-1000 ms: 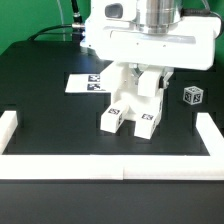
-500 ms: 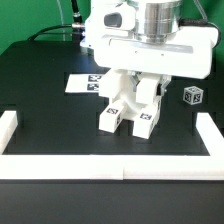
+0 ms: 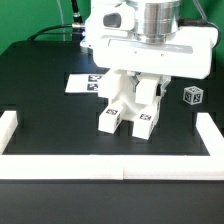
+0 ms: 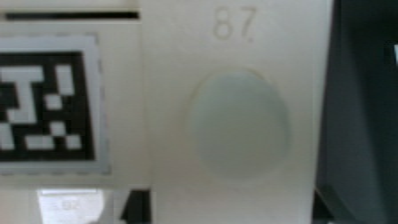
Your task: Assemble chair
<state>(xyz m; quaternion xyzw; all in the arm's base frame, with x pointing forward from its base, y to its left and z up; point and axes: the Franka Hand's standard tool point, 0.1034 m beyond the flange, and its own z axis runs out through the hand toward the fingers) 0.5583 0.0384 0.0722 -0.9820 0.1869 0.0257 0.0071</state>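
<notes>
Half a second, zero motion; the earlier slight swing has settled. Chair (image 3: 132, 100) leans mid-table (image 3: 40, 115), feet down, beside marker board (image 3: 80, 84). Fingers, mostly hidden, pinch its top narrowly. Probably seating/aligning.

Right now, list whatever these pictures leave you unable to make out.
Jaws: exterior view, the wide white plate covers their upper part.
Marker board: exterior view, the chair legs hide one end.
Small block: exterior view, its tag too small to read.
Square tag: wrist view, blurred and cut off by the picture's edge.
</notes>
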